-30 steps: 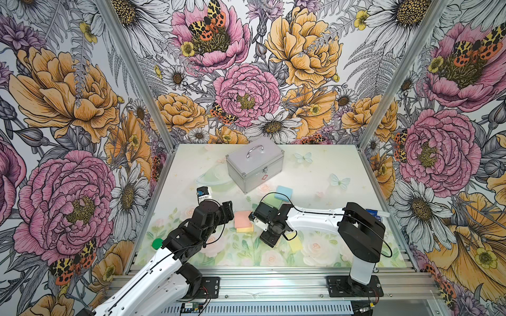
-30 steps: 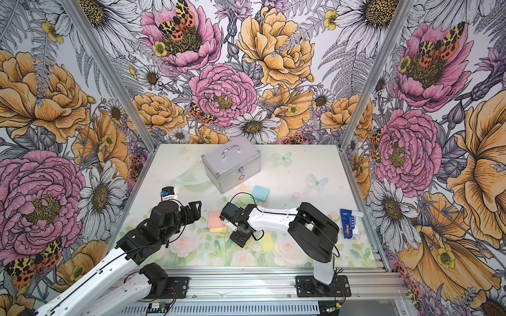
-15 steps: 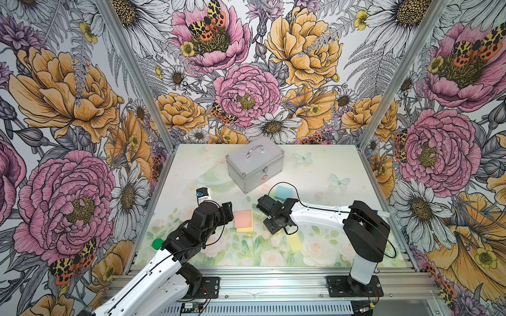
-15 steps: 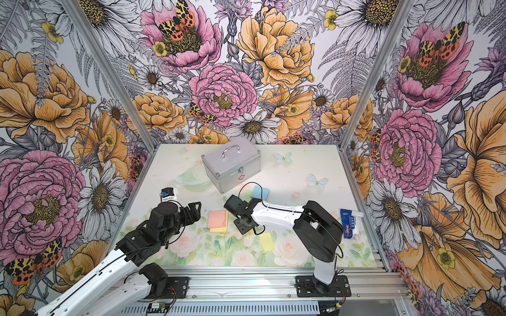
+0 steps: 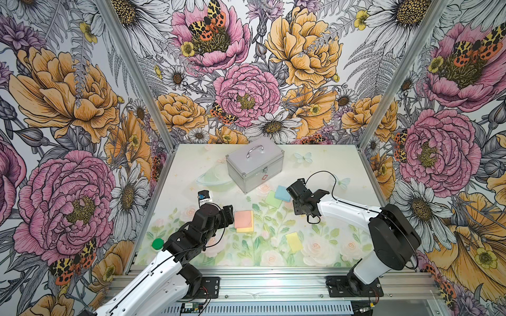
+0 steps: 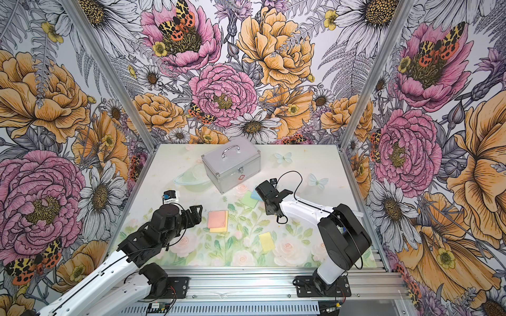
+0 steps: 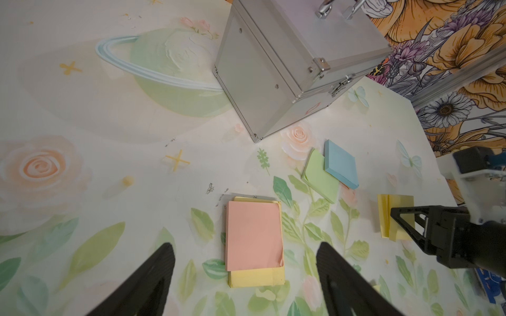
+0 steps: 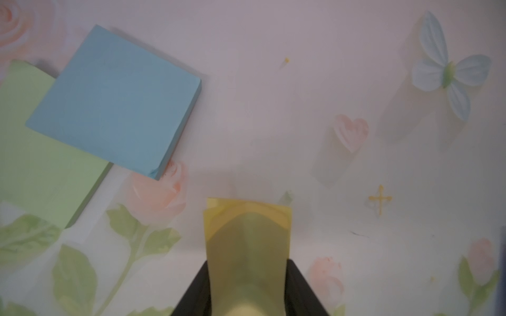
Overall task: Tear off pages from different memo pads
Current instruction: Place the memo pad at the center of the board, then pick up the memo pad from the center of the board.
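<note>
Right pincer point(image 8: 246, 264) is gripping a loose yellow page point(image 8: 246, 224) between its jaws, holding it above the tabletop point(image 8: 273, 123) at the lower middle of its wrist view, near the blue memo pad point(image 8: 115, 101) that is overlapping the green memo pad point(image 8: 41, 164). Left pincer point(image 7: 245, 246) is hovering wide open just beside the salmon-pink memo pad point(image 7: 253, 235). Seemingly the freed page is awaiting placement; next, a bare patch of tabletop and opening jaws are needed.
</note>
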You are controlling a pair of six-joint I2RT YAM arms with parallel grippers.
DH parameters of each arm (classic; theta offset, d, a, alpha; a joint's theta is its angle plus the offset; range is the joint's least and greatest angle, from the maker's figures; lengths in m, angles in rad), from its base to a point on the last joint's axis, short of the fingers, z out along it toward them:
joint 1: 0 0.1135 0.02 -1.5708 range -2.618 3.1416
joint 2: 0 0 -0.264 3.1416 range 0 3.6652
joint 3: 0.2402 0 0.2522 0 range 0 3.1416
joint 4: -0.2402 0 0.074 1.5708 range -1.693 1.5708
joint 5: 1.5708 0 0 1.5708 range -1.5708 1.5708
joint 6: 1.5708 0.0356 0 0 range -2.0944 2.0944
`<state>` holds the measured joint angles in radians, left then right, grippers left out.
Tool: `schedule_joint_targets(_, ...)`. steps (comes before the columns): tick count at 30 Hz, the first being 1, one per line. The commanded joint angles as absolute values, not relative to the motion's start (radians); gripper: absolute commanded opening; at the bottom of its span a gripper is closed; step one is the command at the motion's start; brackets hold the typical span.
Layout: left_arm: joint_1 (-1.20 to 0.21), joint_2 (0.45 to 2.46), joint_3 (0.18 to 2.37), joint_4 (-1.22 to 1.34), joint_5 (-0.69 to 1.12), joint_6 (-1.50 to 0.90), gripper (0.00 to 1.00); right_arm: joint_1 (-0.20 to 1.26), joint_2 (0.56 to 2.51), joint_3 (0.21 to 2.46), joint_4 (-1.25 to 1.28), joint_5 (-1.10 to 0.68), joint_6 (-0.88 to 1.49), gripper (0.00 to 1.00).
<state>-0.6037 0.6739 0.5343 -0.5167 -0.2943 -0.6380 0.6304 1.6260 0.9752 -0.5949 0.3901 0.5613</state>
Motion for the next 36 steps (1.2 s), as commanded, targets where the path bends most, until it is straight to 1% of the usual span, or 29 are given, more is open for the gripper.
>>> schedule_joint_targets(1, -0.593, 0.673, 0.522, -0.474, -0.263, -0.627, 0.84, 0.613, 1.663, 0.946, -0.543, 0.378, 0.616, 0.44)
schedule_joint_targets(6, -0.592, 0.673, 0.519, -0.462, -0.258, -0.620, 0.84, 0.601, 1.688, 0.955, -0.528, 0.322, 0.624, 0.65)
schedule_joint_targets(11, -0.593, 0.670, 0.520, -0.459, -0.255, -0.618, 0.84, 0.600, 1.623, 1.019, -0.608, 0.292, 0.555, 0.77)
schedule_joint_targets(13, -0.593, 0.669, 0.519, -0.456, -0.255, -0.617, 0.84, 0.600, 1.604, 1.072, -0.649, 0.272, 0.481, 0.82)
schedule_joint_targets(15, -0.594, 0.667, 0.518, -0.454, -0.255, -0.614, 0.84, 0.593, 1.615, 1.130, -0.660, 0.208, 0.361, 0.82)
schedule_joint_targets(18, -0.592, 0.665, 0.514, -0.443, -0.256, -0.611, 0.84, 0.583, 1.712, 1.272, -0.695, 0.117, 0.127, 0.80)
schedule_joint_targets(21, -0.593, 0.661, 0.508, -0.430, -0.252, -0.609, 0.84, 0.580, 1.827, 1.379, -0.702, 0.109, -0.081, 0.77)
schedule_joint_targets(23, -0.593, 0.653, 0.506, -0.426, -0.252, -0.607, 0.84, 0.575, 1.881, 1.412, -0.701, 0.069, -0.191, 0.77)
schedule_joint_targets(26, -0.592, 0.634, 0.496, -0.417, -0.248, -0.606, 0.84, 0.571, 1.936, 1.456, -0.703, 0.017, -0.285, 0.76)
schedule_joint_targets(30, -0.593, 0.613, 0.482, -0.407, -0.243, -0.608, 0.84, 0.554, 1.985, 1.494, -0.704, 0.048, -0.369, 0.74)
schedule_joint_targets(36, -0.591, 0.604, 0.476, -0.397, -0.236, -0.611, 0.84, 0.541, 2.002, 1.453, -0.718, 0.085, -0.469, 0.72)
